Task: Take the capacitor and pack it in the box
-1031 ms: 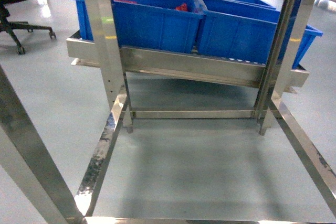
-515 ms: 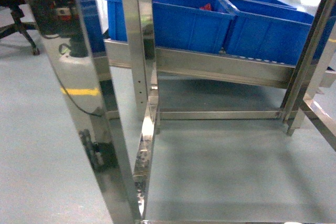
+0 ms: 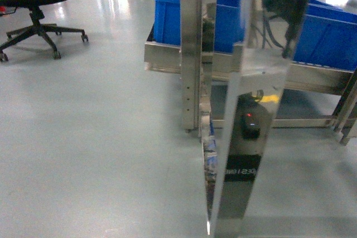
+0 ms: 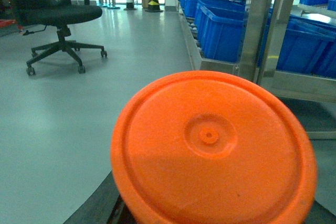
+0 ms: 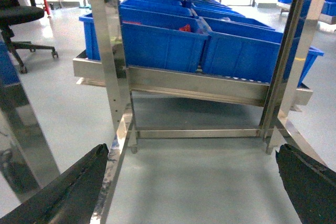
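Right gripper (image 5: 191,182) is spread wide, its two dark, matte fingers (image 5: 68,190) poking in at the 8 and 4 o'clock corners of the right wrist view with nothing between them. The capacitor shows in the left wrist view, but the box shows in no view. Left gripper holds the capacitor: a smooth orange round thing (image 4: 212,148) with moulded concentric rings fills that wrist view. Beyond stand polished steel rack posts (image 3: 195,54), glossy blue plastic bins (image 5: 160,40) on a slanted steel shelf, and a black office chair (image 3: 36,4) at 10 o'clock on grey floor.
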`<state>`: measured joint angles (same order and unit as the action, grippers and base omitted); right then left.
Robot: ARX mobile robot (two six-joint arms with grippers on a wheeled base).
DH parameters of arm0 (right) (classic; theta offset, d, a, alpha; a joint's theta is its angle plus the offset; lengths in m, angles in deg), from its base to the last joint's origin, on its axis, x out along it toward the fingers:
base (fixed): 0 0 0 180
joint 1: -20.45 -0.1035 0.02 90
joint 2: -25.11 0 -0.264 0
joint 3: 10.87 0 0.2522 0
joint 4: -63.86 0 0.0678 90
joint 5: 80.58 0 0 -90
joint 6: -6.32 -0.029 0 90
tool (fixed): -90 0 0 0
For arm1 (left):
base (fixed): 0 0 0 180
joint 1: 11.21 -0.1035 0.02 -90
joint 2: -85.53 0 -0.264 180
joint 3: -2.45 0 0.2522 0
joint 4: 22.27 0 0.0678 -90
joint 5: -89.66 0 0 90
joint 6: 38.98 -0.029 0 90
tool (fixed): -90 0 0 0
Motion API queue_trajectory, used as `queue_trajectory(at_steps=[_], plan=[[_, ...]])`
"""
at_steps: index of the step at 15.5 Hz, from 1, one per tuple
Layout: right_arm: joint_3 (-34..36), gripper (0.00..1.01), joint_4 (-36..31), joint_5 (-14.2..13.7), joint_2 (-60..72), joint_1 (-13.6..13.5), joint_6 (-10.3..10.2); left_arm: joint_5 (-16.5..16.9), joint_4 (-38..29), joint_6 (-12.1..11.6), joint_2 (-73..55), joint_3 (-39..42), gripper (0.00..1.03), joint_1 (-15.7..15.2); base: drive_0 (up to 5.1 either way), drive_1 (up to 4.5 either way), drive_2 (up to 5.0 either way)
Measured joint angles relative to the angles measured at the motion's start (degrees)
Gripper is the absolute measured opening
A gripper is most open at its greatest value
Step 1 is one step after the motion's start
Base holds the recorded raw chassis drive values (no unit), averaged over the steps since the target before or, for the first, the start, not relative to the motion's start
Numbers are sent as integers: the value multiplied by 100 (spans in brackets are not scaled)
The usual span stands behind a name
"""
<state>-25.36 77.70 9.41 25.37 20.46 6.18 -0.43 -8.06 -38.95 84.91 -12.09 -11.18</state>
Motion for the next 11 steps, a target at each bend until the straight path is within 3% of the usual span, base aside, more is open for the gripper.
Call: queue_trajectory(at_steps=[11], plan=[[0,98,26,0,-2,0,2,7,-2,0,0,0,44,0,-501,245,245]])
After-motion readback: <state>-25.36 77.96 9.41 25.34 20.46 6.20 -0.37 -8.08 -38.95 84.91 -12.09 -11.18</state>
